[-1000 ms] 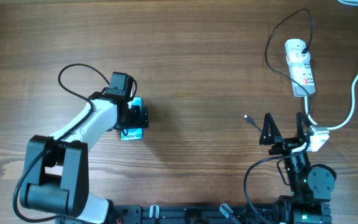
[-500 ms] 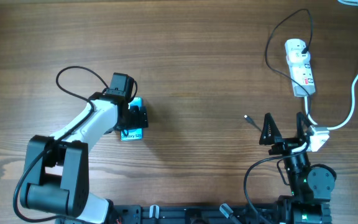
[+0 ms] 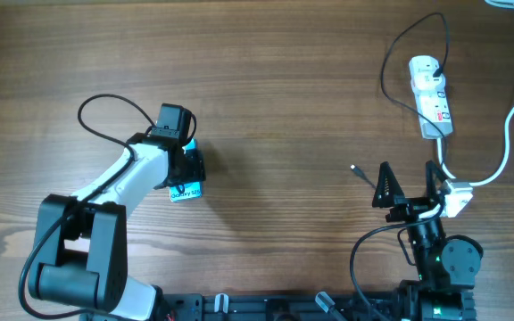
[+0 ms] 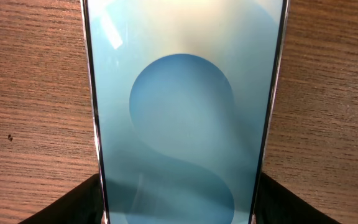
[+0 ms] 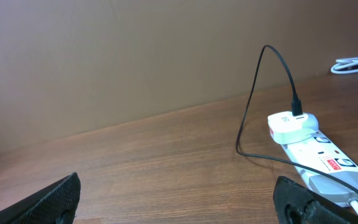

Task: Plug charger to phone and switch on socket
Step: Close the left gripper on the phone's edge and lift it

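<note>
The phone (image 3: 186,189), turquoise with dark lettering at its near end, lies on the wooden table at the left. It fills the left wrist view (image 4: 185,112). My left gripper (image 3: 188,167) is closing on its two long edges, and its black fingers show at either side of the phone (image 4: 179,211). The socket (image 3: 433,100) is a white power strip at the far right, also in the right wrist view (image 5: 322,158). The charger (image 3: 387,71) is plugged into a white adapter on the socket; its thin black cable loops down to a loose connector tip (image 3: 353,168). My right gripper (image 3: 410,185) is open and empty (image 5: 179,208).
A thick white cable (image 3: 509,125) runs from the far right edge round past my right gripper to the white power strip. The left arm's black cable (image 3: 105,111) loops above the arm. The table is brown wood.
My left gripper has shifted the phone slightly left, and the phone has turned a little. The right arm, socket and charger have not moved.
</note>
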{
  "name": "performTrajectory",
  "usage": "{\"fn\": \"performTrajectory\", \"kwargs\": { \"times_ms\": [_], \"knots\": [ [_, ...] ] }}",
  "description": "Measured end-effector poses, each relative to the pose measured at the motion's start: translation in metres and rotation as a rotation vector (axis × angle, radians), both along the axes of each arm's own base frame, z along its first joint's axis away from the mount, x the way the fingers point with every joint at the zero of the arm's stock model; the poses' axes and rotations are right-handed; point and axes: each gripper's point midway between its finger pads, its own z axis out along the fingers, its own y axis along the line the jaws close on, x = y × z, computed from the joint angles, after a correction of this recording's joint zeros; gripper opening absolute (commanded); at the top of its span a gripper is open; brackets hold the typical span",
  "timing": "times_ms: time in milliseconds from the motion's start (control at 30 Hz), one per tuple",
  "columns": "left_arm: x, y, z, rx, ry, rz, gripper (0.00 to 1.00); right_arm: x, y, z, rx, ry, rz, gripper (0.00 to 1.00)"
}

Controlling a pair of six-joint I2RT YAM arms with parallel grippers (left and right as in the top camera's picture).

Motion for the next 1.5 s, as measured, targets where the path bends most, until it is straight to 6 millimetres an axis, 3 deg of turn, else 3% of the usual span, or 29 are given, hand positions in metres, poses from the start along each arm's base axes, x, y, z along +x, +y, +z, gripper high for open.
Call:
{"fn": "performTrajectory", "kwargs": {
  "times_ms": [200,400,533,700,733,800,1200,1367,1500],
  "knots": [
    [0.003,-0.001,0.000,-0.003,-0.014,0.003,0.83,0.000,0.000,0.000,0.000,0.000,0.000,1.00],
    [0.008,-0.003,0.001,-0.013,-0.035,0.002,0.86,0.000,0.000,0.000,0.000,0.000,0.000,1.00],
    [0.009,-0.002,0.001,-0.008,-0.039,0.002,0.70,0.000,0.000,0.000,0.000,0.000,0.000,1.00],
    [0.010,-0.001,0.001,-0.002,-0.045,0.005,0.68,0.000,0.000,0.000,0.000,0.000,0.000,1.00],
    [0.010,-0.001,0.001,-0.002,-0.045,0.005,0.63,0.000,0.000,0.000,0.000,0.000,0.000,1.00],
    [0.011,-0.001,0.001,-0.003,-0.046,0.004,0.44,0.000,0.000,0.000,0.000,0.000,0.000,1.00],
    [0.012,-0.001,0.002,-0.003,-0.052,0.002,0.58,0.000,0.000,0.000,0.000,0.000,0.000,1.00],
    [0.012,-0.001,0.002,-0.003,-0.052,0.002,0.58,0.000,0.000,0.000,0.000,0.000,0.000,1.00],
    [0.012,-0.001,0.002,-0.003,-0.052,0.002,0.69,0.000,0.000,0.000,0.000,0.001,0.000,1.00]
  ]
}}
